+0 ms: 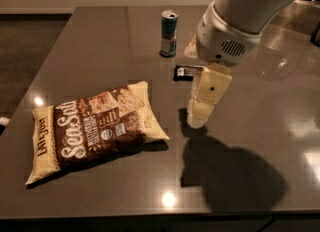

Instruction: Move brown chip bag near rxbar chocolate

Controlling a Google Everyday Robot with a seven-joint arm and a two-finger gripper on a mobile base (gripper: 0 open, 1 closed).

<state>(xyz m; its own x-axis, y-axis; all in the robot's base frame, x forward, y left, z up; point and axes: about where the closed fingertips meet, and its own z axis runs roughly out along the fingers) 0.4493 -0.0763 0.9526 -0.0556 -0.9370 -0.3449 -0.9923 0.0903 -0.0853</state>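
Observation:
The brown chip bag [95, 128] lies flat on the dark table [100, 41] at the front left, with its "Sea Salt" lettering facing up. The rxbar chocolate [183, 72] is a small black bar lying behind it, near the table's middle, and its right end is hidden behind my arm. My gripper [196, 118] hangs well above the table, to the right of the bag and in front of the bar, and touches neither. It holds nothing that I can see.
A blue-and-silver slim can [168, 33] stands upright just behind the bar. My arm's white housing [227, 41] fills the upper right and throws a large shadow [230, 176] on the table's front right. The table's front edge is close below.

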